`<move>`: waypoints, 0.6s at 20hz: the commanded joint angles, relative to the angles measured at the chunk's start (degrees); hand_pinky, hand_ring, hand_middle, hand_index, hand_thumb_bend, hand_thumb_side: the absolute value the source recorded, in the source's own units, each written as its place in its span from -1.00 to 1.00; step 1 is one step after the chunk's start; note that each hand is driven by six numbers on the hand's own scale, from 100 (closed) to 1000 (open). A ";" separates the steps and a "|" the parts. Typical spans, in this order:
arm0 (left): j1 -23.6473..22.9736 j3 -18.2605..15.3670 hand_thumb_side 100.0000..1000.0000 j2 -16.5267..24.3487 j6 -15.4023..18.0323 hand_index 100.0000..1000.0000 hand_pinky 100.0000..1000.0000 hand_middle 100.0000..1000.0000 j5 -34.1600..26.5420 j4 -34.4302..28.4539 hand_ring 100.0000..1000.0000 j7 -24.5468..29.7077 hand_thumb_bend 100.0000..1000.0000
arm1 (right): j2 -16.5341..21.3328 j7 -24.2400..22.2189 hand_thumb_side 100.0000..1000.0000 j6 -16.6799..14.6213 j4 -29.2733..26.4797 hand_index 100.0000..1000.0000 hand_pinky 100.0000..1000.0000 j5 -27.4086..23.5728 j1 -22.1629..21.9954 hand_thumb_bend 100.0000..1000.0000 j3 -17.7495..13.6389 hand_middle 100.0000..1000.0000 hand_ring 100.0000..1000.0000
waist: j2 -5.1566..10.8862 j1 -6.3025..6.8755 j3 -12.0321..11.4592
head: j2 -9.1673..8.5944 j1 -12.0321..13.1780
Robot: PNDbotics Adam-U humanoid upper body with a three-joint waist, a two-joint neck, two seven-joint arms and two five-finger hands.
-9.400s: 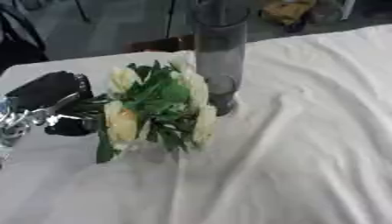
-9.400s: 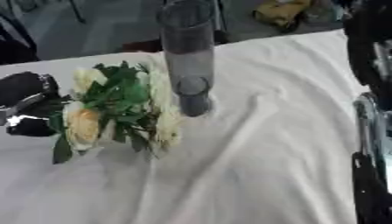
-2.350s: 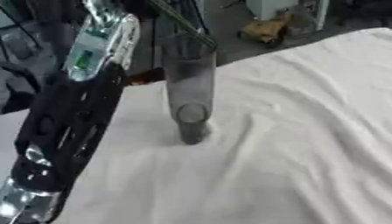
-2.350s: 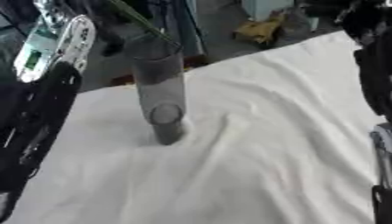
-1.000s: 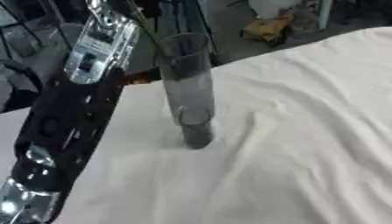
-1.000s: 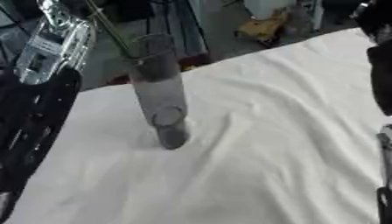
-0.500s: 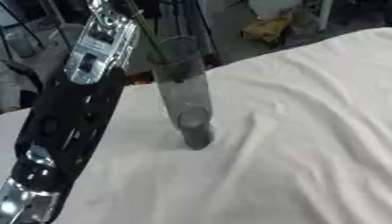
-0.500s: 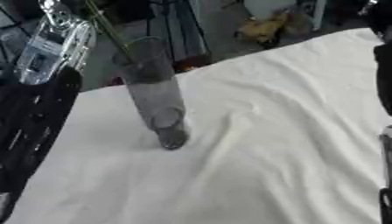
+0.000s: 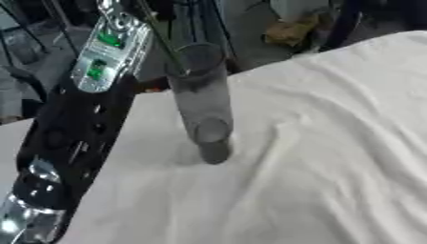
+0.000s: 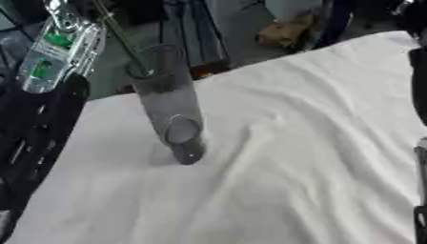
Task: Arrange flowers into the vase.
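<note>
Lowering the flower stem [image 9: 167, 40] into the glass vase [image 9: 203, 105] looks like the step in hand, judged from the thin green line running from the top edge down to the vase mouth. Worth keeping that stem in line with the vase's axis, feeding it straight down inside the rim and not dragging it sideways against the glass, since a tall narrow cylinder standing on rumpled cloth probably tips easily. Worth waiting, too, until the cut end sits deep inside before letting go.

Starting at the left: left arm [image 9: 75, 128] rising from the lower left corner as a long black forearm with a silver, green-marked section near the top, passing just beside the vase on its left. Left hand itself out of sight above the top edge, so no telling how far open the fingers are or exactly where the stem is held. Blooms also out of sight; only the stem shows.

Next, toward the middle: vase upright on the white tablecloth [image 9: 333, 157], near the table's far edge, a rounded shape showing low inside the glass, its nature not clear. Stem meeting the mouth at the left part of the rim; whether already inside or just touching the lip cannot be told.

Far right: a dark edge of the right arm [image 10: 420, 95] along the border, right hand not visible, well apart from the vase.
</note>
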State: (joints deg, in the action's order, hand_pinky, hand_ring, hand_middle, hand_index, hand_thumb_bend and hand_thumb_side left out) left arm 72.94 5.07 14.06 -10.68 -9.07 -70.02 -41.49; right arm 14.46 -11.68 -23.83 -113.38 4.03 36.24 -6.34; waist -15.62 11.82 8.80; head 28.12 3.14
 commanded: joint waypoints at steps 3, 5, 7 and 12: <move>1.22 -0.10 0.02 1.28 -0.17 -1.00 -1.00 -1.00 0.51 -0.92 -1.00 0.50 -1.00 | 0.53 0.22 1.00 0.03 -1.21 0.82 0.56 0.22 0.58 -0.86 -0.29 0.47 0.63 | 1.30 -0.55 0.04 | -0.72 0.03; 1.29 -0.03 0.02 1.19 -0.24 -1.00 -1.00 -1.00 0.46 -0.85 -1.00 0.62 -1.00 | 0.52 0.26 1.00 0.03 -1.21 0.82 0.56 0.24 0.58 -0.86 -0.29 0.47 0.63 | 1.30 -0.54 0.06 | -0.78 0.02; 1.34 0.05 0.02 1.14 -0.28 -1.00 -1.00 -1.00 0.38 -0.82 -1.00 0.77 -1.00 | 0.50 0.28 1.00 0.05 -1.21 0.82 0.56 0.27 0.57 -0.86 -0.29 0.47 0.63 | 1.30 -0.53 0.06 | -0.81 0.03; 1.40 0.47 0.09 0.91 -0.30 -1.00 -1.00 -1.00 -0.40 -0.92 -1.00 1.64 -1.00 | 0.43 0.48 1.00 0.06 -1.21 0.82 0.55 0.31 0.59 -0.87 -0.34 0.47 0.63 | 1.32 -0.52 0.13 | -0.72 0.08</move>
State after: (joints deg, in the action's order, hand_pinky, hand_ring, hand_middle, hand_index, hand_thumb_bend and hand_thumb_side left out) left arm 72.96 5.53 14.03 -11.08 -9.28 -70.02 -40.19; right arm 14.43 -11.49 -23.70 -113.38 4.19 36.24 -6.36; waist -15.62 11.86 8.98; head 27.97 3.14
